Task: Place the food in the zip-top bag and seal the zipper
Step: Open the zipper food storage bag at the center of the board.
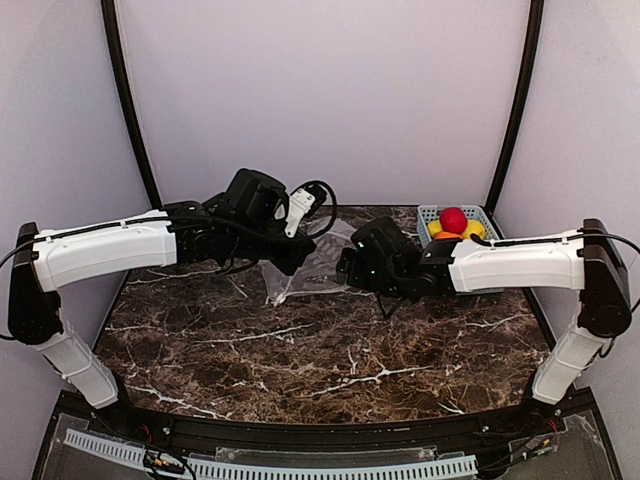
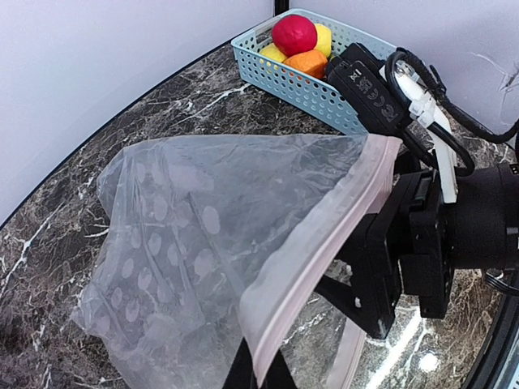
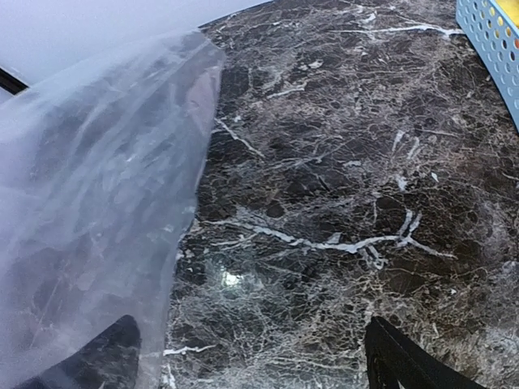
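1. Zip-top bag: clear plastic with pale dots. It sits at the middle of the far half of the table, between the two grippers. Every position below is given from the bag.

2. Zipper: a whitish-pink strip along the mouth edge of the bag. In the left wrist view it runs on a slant from upper right down to the lower edge of the frame.

3. Left gripper: at the left side of the bag. Its fingers are clamped tight on the bag at the zipper strip, and the plastic spreads away from that grip.

4. Right gripper: just beside the right side of the bag, facing the left gripper across it. Its fingers stand wide apart and hold nothing. The loose edge of the bag drapes in front of one finger. Bare table shows between the two fingers.

5. Basket: light-blue plastic, perforated. It stands behind and to the right of the bag, at the far right corner of the table, apart from the bag.

6. Food: all the visible pieces lie in the basket.
   - Red apple, on top of the pile.
   - Orange piece, touching the apple on the side nearer the bag.
   - Yellow pieces, on either side of the apple.
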### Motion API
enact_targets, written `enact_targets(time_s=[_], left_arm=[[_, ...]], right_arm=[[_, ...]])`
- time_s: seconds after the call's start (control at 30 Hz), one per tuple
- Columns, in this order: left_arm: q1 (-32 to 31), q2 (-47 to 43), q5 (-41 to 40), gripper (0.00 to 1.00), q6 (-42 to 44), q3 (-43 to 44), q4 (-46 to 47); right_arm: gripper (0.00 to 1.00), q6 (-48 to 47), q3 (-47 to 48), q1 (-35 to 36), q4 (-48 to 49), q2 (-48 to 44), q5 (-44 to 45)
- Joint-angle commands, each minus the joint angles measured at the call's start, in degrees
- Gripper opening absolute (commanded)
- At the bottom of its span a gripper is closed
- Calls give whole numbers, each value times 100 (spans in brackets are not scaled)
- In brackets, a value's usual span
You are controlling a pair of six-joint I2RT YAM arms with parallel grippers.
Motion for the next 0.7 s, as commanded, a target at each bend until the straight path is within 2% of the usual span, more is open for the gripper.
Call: enact_targets(time_s=[0.0,0.33,0.53,0.67], left_arm=[[106,-387,-247,1,126,-79,35],[350,-640,-448,1,241,-103,53],[353,-411,194,1,163,-76,82],[349,-231,330,1,103,-70,62]], right_arm=[[94,169,-295,-147,-175,121,173],[94,178,-584,-270,-509,50,301],[94,-421,-203,-281,-458,151,-70],[95,-1186,-271,-264,165,-79,-678]])
